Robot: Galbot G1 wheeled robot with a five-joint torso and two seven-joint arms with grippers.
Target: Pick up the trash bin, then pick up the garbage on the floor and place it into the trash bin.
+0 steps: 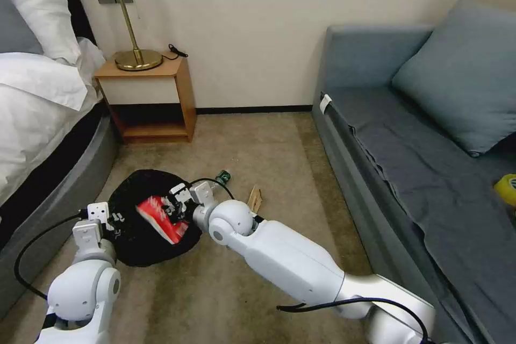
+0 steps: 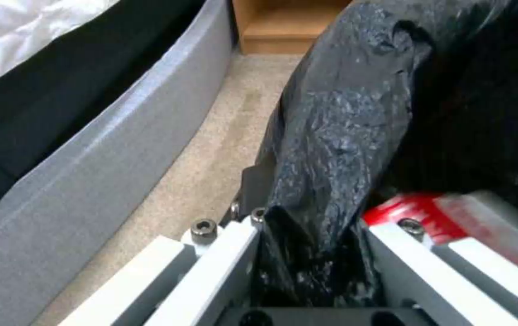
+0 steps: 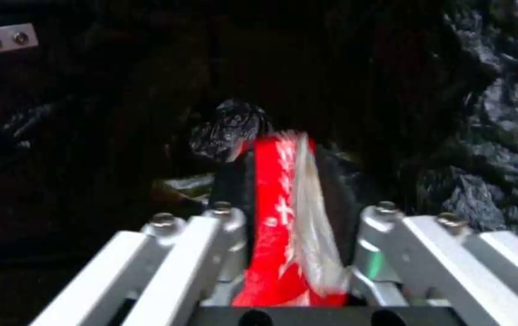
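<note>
Left end effector [image 1: 112,219] pinches the trash bin [image 1: 141,220] rim; right end effector [image 1: 176,209] clamps the red-and-white carton [image 1: 162,219] over its mouth; a snag on the bag could drop it outside

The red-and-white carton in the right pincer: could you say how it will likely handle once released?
The red-and-white carton looks pressed flat between the right pincer fingers, so probably light and crushable. Flat-sided, it should drop into the trash bin without rolling.

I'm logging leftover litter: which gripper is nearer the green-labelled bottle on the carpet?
Right. The right gripper holds the carton over the bin just short of the bottle; the left gripper clamps the bin's left rim.
</note>
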